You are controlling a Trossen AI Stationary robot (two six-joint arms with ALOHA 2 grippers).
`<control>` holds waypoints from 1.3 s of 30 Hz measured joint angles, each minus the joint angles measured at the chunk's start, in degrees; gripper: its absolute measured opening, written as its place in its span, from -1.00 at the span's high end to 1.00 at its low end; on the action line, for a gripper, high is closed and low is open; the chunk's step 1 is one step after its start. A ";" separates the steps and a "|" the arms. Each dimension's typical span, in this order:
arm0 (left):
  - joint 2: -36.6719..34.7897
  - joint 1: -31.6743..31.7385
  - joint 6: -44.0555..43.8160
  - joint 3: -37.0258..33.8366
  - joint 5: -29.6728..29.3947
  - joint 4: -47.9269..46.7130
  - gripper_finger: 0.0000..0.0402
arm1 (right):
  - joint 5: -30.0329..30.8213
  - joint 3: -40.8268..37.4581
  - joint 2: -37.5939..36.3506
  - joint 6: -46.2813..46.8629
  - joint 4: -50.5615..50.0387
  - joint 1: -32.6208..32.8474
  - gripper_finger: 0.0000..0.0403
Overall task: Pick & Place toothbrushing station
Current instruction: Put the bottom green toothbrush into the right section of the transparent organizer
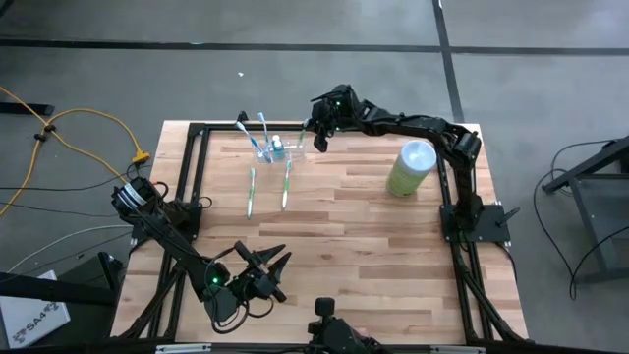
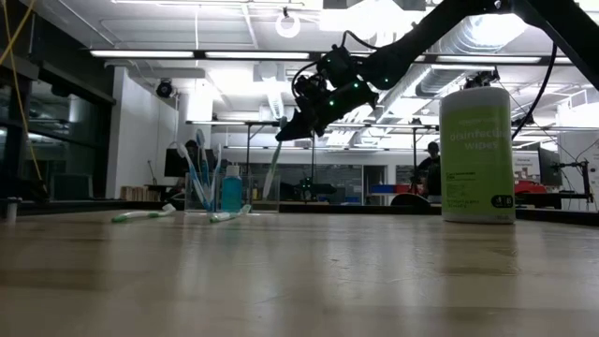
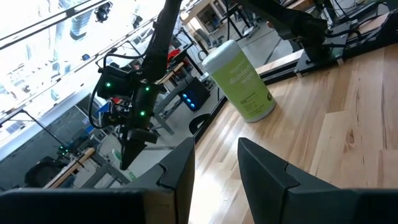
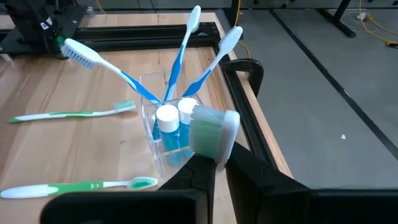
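Observation:
The clear plastic holder (image 1: 274,150) stands near the table's far edge. It holds three blue toothbrushes and two small blue bottles with white caps (image 4: 168,118). Two green toothbrushes (image 1: 252,190) (image 1: 286,183) lie flat on the table in front of it. My right gripper (image 1: 316,136) is above and to the right of the holder, shut on a third green toothbrush (image 2: 274,164). My left gripper (image 1: 267,260) is open and empty near the table's near edge; its fingers also show in the left wrist view (image 3: 214,158). My right gripper pinches the green toothbrush between its two fingers just below the bristle head (image 4: 210,149). The white bristle head (image 4: 211,132) sticks out above the fingers. The fingers slant down from above, from the table's right. The handle hangs tilted below them, its lower end (image 2: 269,192) at the holder's height; whether it is inside the holder I cannot tell.
A light green canister with a pale lid (image 1: 410,168) stands at the table's right, near the right arm. A black frame rail (image 4: 245,106) runs along the far edge just behind the holder. The middle of the wooden table (image 1: 344,226) is bare.

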 joint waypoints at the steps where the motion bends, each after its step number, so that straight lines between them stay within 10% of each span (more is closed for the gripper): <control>1: 0.00 0.00 0.00 0.00 0.00 0.00 0.42 | 0.00 0.00 0.00 0.16 0.00 0.00 0.87; 39: 0.00 0.00 0.00 0.00 0.02 0.00 0.42 | -3.78 0.00 1.81 3.05 3.09 0.35 0.86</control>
